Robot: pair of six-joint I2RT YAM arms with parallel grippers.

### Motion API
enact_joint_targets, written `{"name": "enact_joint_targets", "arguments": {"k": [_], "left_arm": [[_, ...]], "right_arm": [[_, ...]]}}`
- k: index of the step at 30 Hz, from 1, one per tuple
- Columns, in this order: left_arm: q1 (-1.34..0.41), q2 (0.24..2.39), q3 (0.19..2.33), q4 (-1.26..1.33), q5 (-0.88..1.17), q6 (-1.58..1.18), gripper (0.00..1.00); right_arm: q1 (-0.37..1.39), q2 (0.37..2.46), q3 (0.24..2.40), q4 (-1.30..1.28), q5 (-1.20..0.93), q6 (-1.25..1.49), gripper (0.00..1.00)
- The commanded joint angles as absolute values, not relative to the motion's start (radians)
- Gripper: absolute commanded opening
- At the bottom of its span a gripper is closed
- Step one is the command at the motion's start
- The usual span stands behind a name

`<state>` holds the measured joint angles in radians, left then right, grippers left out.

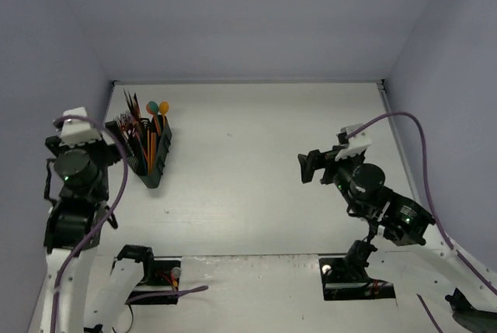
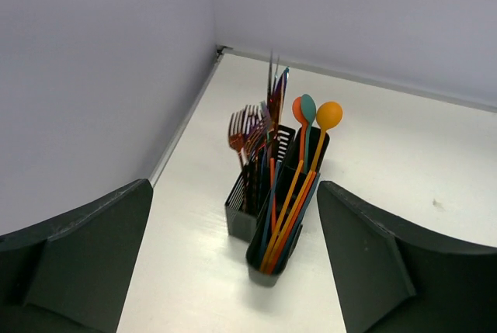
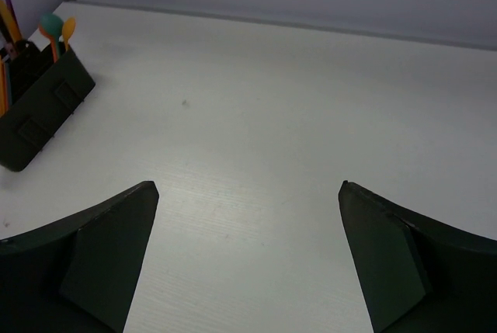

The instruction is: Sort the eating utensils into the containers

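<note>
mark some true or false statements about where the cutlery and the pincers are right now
1. The spoons stand bowl-up in the caddy. True.
2. The right pincer grips a fork. False: it is open and empty, over bare table.
3. The caddy sits at the table's right edge. False: it is at the far left, near the left arm.
4. The left pincer is open with nothing between its fingers. True.
</note>
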<state>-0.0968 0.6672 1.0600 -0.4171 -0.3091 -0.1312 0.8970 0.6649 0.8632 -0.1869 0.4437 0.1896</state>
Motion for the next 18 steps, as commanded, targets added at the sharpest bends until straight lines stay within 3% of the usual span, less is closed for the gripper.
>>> {"name": "enact_joint_targets", "arguments": {"k": [1,8,18], "left_arm": [[-0.107,0.543,1.161,-0.696,-0.301,-0.109,0.86],[-0.242,0.416,1.193,-0.863,-0.359,-0.13,0.87],[-0.298,0.287,1.094,-0.862,-0.377,-0.177,0.87]], "right_arm": [[0.894,0.597,0.959,-0.238,0.631,0.135,1.0],[0.894,0.463,0.98,-0.283,0.795,0.075,1.0],[0.894,0.347,0.928,-0.285,0.904,0.096,1.0]]}}
